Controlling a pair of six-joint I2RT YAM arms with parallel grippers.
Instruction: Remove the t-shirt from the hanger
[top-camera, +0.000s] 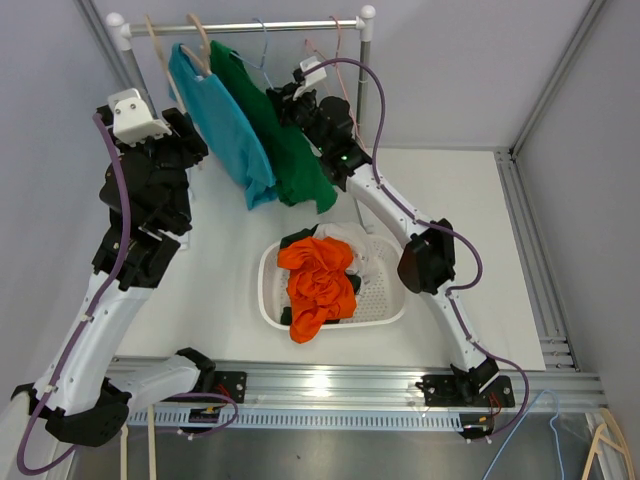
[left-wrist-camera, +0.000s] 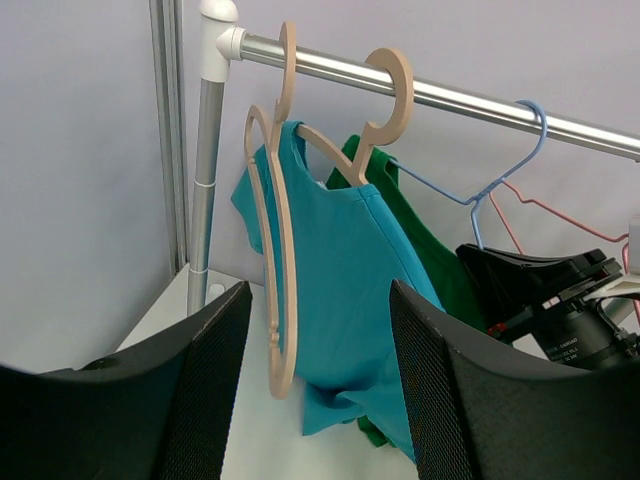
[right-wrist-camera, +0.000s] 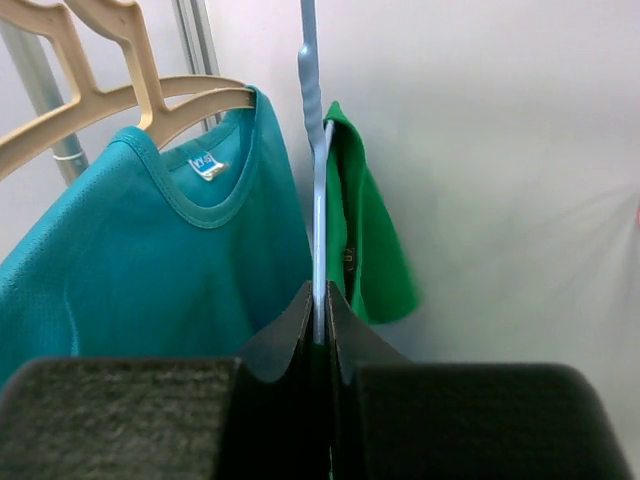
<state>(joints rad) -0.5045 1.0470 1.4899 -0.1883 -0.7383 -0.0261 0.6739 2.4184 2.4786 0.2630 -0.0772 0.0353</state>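
Observation:
A teal t-shirt (top-camera: 222, 125) (left-wrist-camera: 335, 270) (right-wrist-camera: 130, 260) hangs on a beige hanger (left-wrist-camera: 385, 100) on the rail (top-camera: 250, 27). Beside it a green t-shirt (top-camera: 290, 150) (right-wrist-camera: 375, 250) hangs by a thin blue wire hanger (left-wrist-camera: 500, 175) (right-wrist-camera: 312, 120). My right gripper (top-camera: 290, 97) (right-wrist-camera: 318, 300) is shut on that blue hanger's wire just below the rail, with the green shirt at its left side. My left gripper (top-camera: 190, 145) (left-wrist-camera: 320, 300) stands open left of the teal shirt, and its fingers frame the shirt and a second beige hanger (left-wrist-camera: 275, 300) without touching them.
A white basket (top-camera: 268, 290) in the middle of the table holds an orange garment (top-camera: 320, 280) and other clothes. A pink wire hanger (top-camera: 322, 50) (left-wrist-camera: 560, 215) hangs further right on the rail. The rail's post (left-wrist-camera: 205, 160) stands at the left, walls close behind.

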